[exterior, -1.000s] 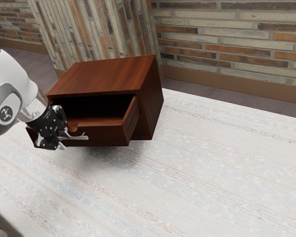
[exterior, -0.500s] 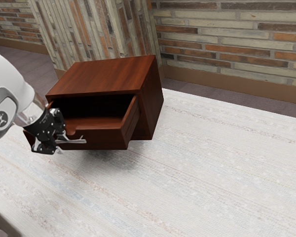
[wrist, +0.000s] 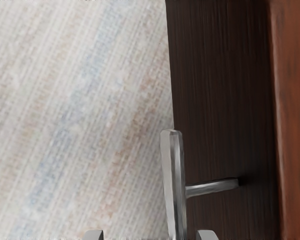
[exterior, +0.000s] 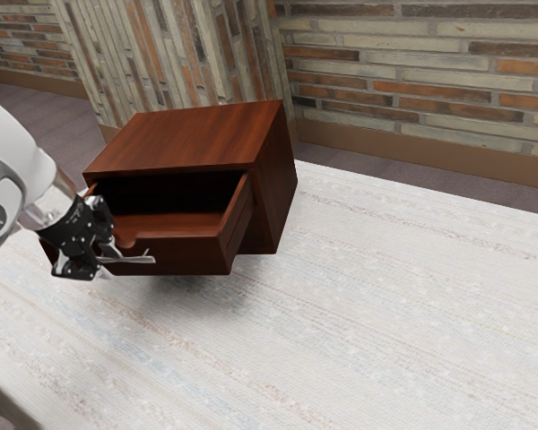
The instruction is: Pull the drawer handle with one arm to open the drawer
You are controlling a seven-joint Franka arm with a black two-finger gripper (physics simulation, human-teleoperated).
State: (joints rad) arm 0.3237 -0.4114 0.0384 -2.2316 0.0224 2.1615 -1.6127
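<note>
The dark, glossy wooden drawer [exterior: 184, 237] stands part-way out of its cabinet [exterior: 197, 134] near the tabletop's [exterior: 386, 313] far edge, at the exterior view's left. It looks rigid and likely to slide easily. Its slim metal bar handle [wrist: 171, 190] looks hard and slick. The gripper [exterior: 106, 258] straddles it unclenched, fingers apart, so the best hold is mid-bar.

The exterior view looks from a raised spot at the arm's [exterior: 4, 179] side, angled down across the table [exterior: 386, 313] toward the brick wall [exterior: 412, 63], far enough back to take in the whole cabinet [exterior: 197, 134]. The wrist view looks from the hand, very close, onto the drawer front [wrist: 220, 100], the handle [wrist: 172, 185] and a patch of table beside them. Both views share the handle, the drawer front and the table just beside them.
</note>
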